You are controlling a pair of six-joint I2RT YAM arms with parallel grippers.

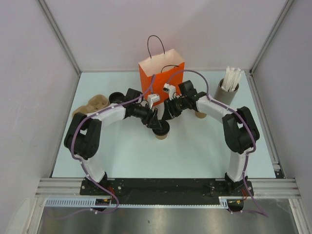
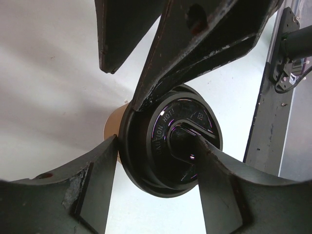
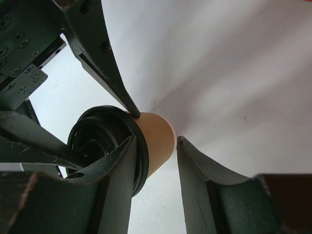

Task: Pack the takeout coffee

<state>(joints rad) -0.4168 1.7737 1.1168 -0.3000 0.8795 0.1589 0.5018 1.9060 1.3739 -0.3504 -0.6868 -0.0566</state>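
Tan cup [image 3: 155, 139] under black lid [image 2: 158, 127] sits between jaws of left tool [image 2: 157, 140] and right tool [image 3: 157, 140]; clamped or not, unclear.

You are looking at two matching arms: the left arm [image 1: 105, 117] and the right arm [image 1: 219, 109] are each wearing white shells over the long links and chunky black housings at the joints. A lilac cable [image 1: 74, 141] is trailing along the left one from its black base [image 1: 95, 185]; a second lilac cable [image 1: 195, 73] is looping over the right. Small white camera blocks [image 1: 154, 99] are sitting at the wrists. The jaws are showing up matte black, their edges chipping pale, with recessed screw holes [image 3: 19, 36] dotting one mount plate.
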